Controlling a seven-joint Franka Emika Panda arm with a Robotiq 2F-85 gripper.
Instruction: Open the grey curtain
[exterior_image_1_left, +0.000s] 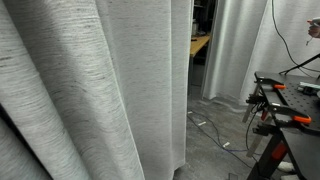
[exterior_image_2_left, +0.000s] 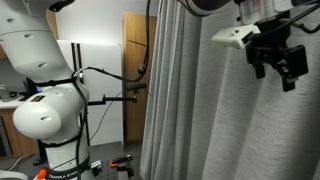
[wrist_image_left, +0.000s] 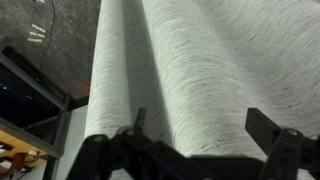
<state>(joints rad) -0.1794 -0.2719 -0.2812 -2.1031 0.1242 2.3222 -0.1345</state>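
The grey curtain is a huge light-grey heathered drape with fine dark streaks and broad folds. It fills the left of an exterior view and hangs through the middle and right of an exterior view. My gripper is high up in front of the curtain, fingers spread and pointing down. In the wrist view the gripper is open, and a fold of the curtain lies just beyond the fingers, apart from them. Nothing is held.
A white robot base with black cables stands beside the curtain. A black workbench with orange-handled clamps stands at one side. Smoother white drapes hang at the back. A wooden door is behind.
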